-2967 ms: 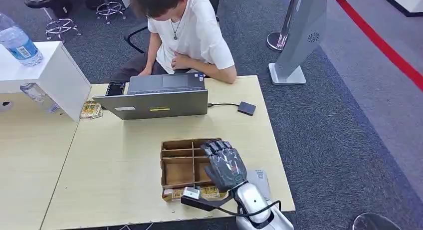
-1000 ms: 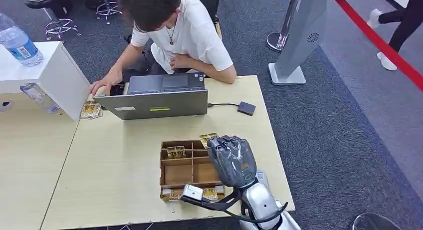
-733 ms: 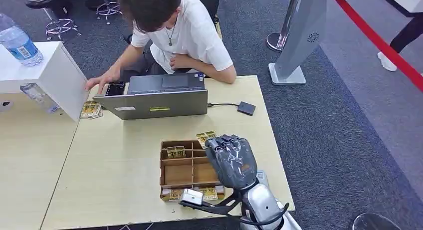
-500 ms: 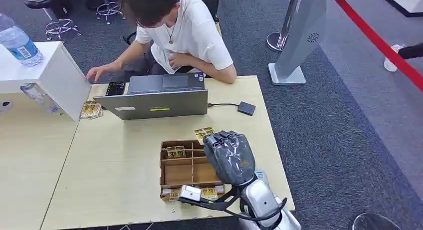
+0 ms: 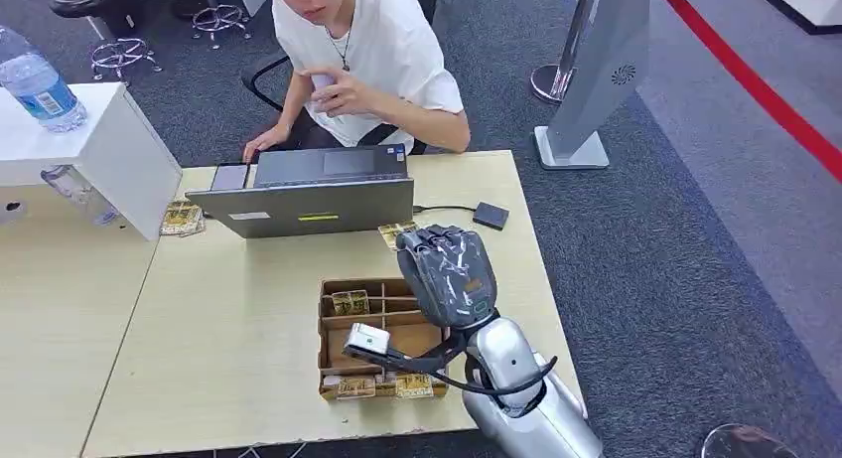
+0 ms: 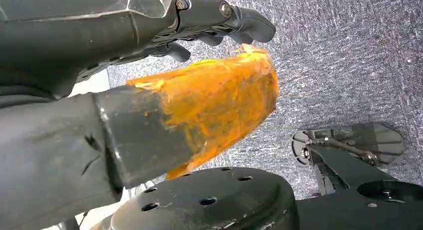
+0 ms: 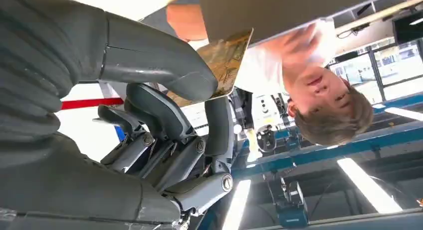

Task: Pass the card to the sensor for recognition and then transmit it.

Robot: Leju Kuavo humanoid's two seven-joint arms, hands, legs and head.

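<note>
In the middle of the head view, the right hand (image 5: 447, 276) is held up above the light wooden table (image 5: 228, 329), with its back turned to the camera. A card (image 5: 396, 232) with a gold and brown picture is pinched in it, and a corner of the card is seen poking out past the fingers, just below the grey laptop (image 5: 313, 192). In the right wrist view, the card (image 7: 227, 60) is seen pressed between the thick grey thumb (image 7: 154, 65) and a dark finger, while the other fingers are curled in loosely beside it.

Just below the hand, a brown cardboard tray (image 5: 332, 331) with small boxes inside is seen on the table. More cards are lying in it, one in an upper box and some along its lower edge. A small black sensor (image 5: 491, 216) on a cable is lying on the table to the right of the laptop, well apart from the card.

A person in a white shirt (image 5: 382, 51) is seated behind the laptop at the top of the frame.

In the left wrist view, the left hand (image 6: 219, 20) is seen over grey carpet with its dark fingers open, and nothing is held in it.
</note>
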